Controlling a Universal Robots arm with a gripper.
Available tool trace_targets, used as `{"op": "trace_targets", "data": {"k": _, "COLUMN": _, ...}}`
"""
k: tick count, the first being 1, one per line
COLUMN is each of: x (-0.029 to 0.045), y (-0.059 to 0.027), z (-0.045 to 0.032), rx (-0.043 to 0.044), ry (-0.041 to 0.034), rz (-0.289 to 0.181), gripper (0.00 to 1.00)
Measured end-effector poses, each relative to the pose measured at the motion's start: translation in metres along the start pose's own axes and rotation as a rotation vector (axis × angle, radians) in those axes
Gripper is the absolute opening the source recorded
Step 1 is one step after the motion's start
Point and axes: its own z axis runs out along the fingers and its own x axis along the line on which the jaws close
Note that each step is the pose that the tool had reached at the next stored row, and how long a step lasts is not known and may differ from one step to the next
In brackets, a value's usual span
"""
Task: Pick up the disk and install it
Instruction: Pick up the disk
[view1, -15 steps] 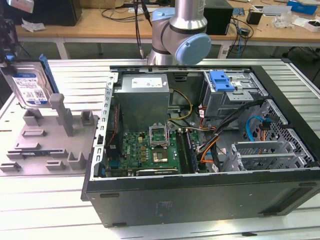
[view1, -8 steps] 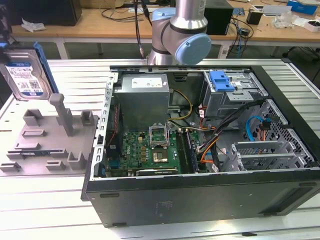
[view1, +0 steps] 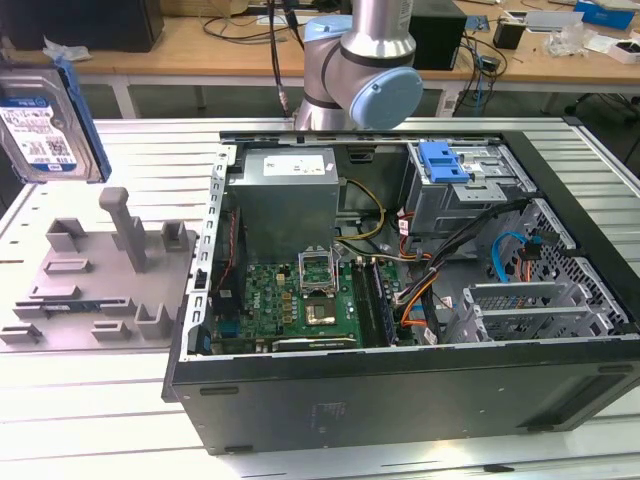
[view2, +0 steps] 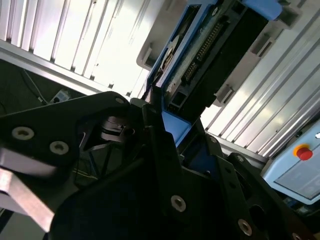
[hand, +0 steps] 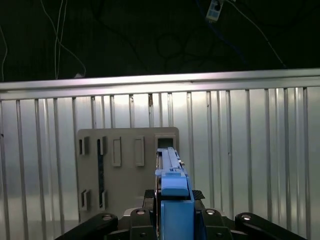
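Exterior view: the disk (view1: 42, 125) hangs label-out above the grey jig (view1: 100, 270), clear of its posts and touching nothing on it. The open case (view1: 400, 400) stands just beside the jig, on the exterior view's right of it. The drive cage (view1: 470, 195) with its blue latch (view1: 443, 160) sits well apart from the jig, deep in the case. The arm (view1: 365, 60) rises behind the case.

Second wrist view: the gripper (view2: 177, 125) is clamped on the disk's blue carrier, a black finger hard against either side. The disk juts out beyond the fingertips (its connector pins show plainly), and slatted table (view2: 60, 35) lies below.

First wrist view: the disk is seen edge-on, sticking straight out from between the jaws, with the jig directly beyond it on the table.

By my reading the pick-up is done and the carry is the step in hand; the install is not yet made. What remains calls for crossing from the jig to the cage, squaring the carrier to an open bay, and keeping clear of the cables.
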Motion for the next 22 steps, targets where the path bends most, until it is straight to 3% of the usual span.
{"op": "trace_targets", "data": {"k": 6, "x": 0.0006, "y": -0.0005, "z": -0.0215, "rx": 0.0002, "ry": -0.0001, "rz": 0.000, "gripper": 0.37}}
{"op": "trace_targets", "data": {"k": 13, "x": 0.0011, "y": -0.0010, "z": -0.0411, "rx": 0.0001, "ry": -0.0001, "rz": 0.000, "gripper": 0.37}}
{"op": "trace_targets", "data": {"k": 17, "x": 0.0013, "y": -0.0011, "z": -0.0482, "rx": 0.0000, "ry": 0.0000, "rz": 0.000, "gripper": 0.37}}
{"op": "trace_targets", "data": {"k": 22, "x": 0.0013, "y": -0.0012, "z": -0.0486, "rx": 0.0000, "ry": -0.0001, "rz": 0.000, "gripper": 0.37}}
